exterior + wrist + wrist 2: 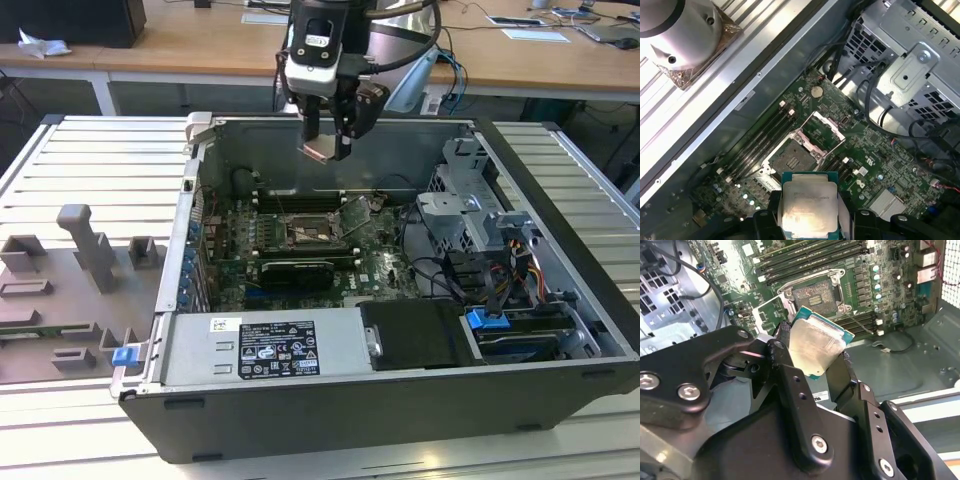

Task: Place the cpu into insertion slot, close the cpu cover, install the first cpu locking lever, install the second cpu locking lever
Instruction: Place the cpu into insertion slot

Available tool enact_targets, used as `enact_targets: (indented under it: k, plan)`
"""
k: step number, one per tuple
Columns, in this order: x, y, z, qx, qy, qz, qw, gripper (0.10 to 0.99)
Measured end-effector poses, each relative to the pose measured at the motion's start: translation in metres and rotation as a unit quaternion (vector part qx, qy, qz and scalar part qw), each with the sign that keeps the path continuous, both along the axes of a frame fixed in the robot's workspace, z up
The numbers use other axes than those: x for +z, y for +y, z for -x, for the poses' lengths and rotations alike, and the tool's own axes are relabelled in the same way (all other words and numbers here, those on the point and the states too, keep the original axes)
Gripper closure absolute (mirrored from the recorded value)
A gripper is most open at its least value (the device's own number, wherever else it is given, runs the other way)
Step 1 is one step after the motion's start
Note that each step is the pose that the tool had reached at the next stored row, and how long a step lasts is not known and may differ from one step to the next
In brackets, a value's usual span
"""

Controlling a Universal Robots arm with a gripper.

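My gripper (328,150) hangs above the open computer case, shut on the cpu (322,151), a flat square chip with a pale metal face. Both wrist views show the cpu (815,347) (807,205) clamped by its edges between the black fingers (785,365). Below it on the motherboard lies the insertion slot (312,232) (812,296) (791,159), a dark square socket with nothing in it. The cpu cover (823,131) (357,213) stands swung up at one side of the socket. The cpu is well above the socket, not touching it.
Long black memory slots (810,257) run beside the socket. A black card (297,270) lies in front of it. A metal drive cage (470,205) and cables (440,270) fill the exterior view's right. The power supply (265,345) sits at the front; grey fixtures (85,250) stand outside.
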State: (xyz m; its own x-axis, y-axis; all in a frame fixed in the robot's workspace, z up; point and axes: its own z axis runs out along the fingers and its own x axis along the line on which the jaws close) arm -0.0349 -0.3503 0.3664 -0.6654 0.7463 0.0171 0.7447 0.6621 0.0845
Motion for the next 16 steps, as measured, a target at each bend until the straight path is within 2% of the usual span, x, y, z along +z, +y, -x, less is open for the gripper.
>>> enact_targets:
  k: [4, 9, 12, 14, 16]
  plan:
    - [-0.0003, 0.0, 0.0, -0.028, 0.0, 0.0, 0.9996, 0.553]
    - [-0.0006, 0.0, 0.0, -0.059, 0.0, 0.0002, 0.9983, 0.553]
    - [-0.0009, 0.0, 0.0, -0.082, 0.0, 0.0004, 0.9966, 0.553]
    - [-0.0013, 0.0, 0.0, -0.101, 0.0, 0.0004, 0.9949, 0.553]
    - [-0.0018, 0.0, 0.0, -0.126, 0.0, 0.0004, 0.992, 0.553]
